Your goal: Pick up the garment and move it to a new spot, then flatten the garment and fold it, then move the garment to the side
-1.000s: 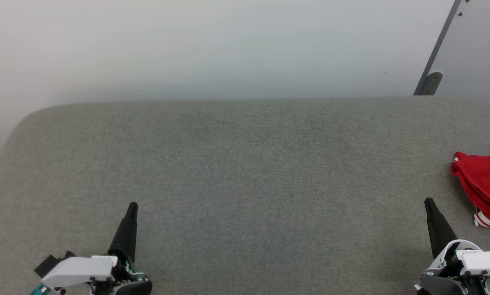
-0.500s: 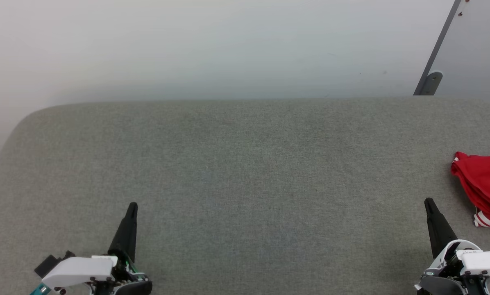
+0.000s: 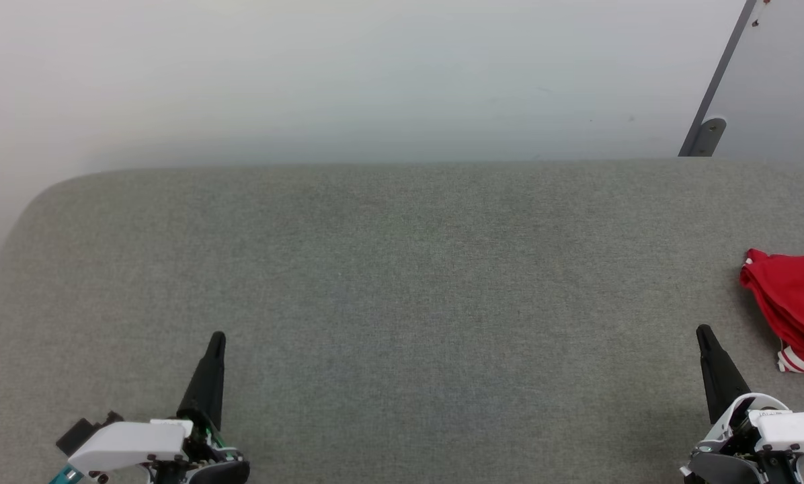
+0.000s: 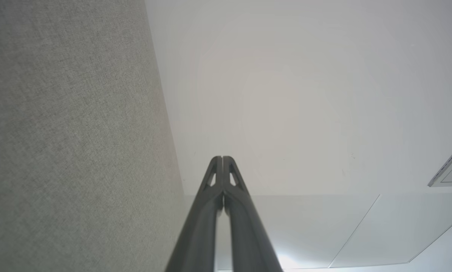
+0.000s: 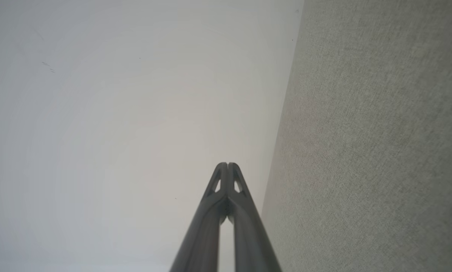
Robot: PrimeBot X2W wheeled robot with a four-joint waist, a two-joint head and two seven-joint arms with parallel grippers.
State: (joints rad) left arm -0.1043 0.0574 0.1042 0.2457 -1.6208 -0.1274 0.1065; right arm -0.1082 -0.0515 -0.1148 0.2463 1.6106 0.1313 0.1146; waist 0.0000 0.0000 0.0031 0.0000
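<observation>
Left fingers (image 3: 207, 383) and right fingers (image 3: 718, 376) clenched empty at seven and five o'clock, noted the garment (image 3: 792, 296) folded at three o'clock on the desk (image 3: 402, 269).

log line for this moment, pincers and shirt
left pincer: shut, empty | right pincer: shut, empty | shirt: folded on table, far right, released | pick: done
</observation>
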